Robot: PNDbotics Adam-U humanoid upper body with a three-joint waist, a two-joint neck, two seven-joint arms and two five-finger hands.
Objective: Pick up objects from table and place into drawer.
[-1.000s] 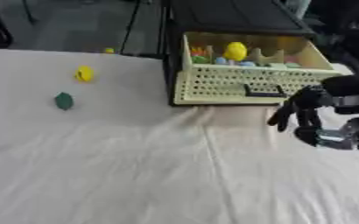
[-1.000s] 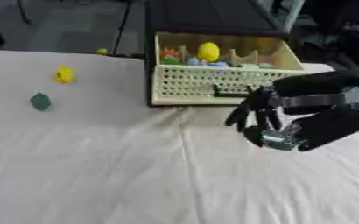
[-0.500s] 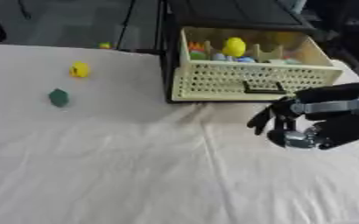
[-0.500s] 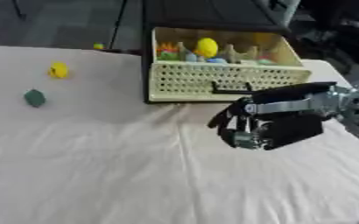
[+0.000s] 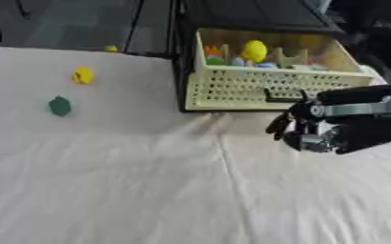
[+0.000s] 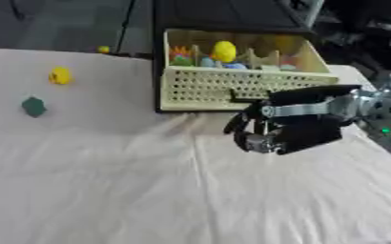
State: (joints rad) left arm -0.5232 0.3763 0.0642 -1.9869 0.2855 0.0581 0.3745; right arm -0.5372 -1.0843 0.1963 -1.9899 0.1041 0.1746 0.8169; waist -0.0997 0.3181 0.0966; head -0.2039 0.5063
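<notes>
Whereas one second ago the right robot hand (image 6: 270,129) hung at the right end of the drawer front, it has since travelled leftward across the worktop (image 5: 132,181) and now hovers just before the dark handle (image 5: 284,97), fingers curled downward and holding nothing. The left robot hand shows in neither view. The cream perforated plastic drawer (image 5: 265,86) stands pulled out from a black cabinet (image 5: 257,12), its long axis running left to right and its closed front facing the camera; inside lie a yellow rounded object (image 5: 254,50) and several smaller coloured pieces too blurred to identify. Well to the left, on the white cloth, a small yellow rounded object (image 5: 83,75) lies beyond a small dark green object (image 5: 59,106), the two near each other but apart. Another small yellow item (image 5: 110,48) sits at the worktop's far edge. Nothing stands between the hand and these objects; the cloth shows creases below the drawer.
</notes>
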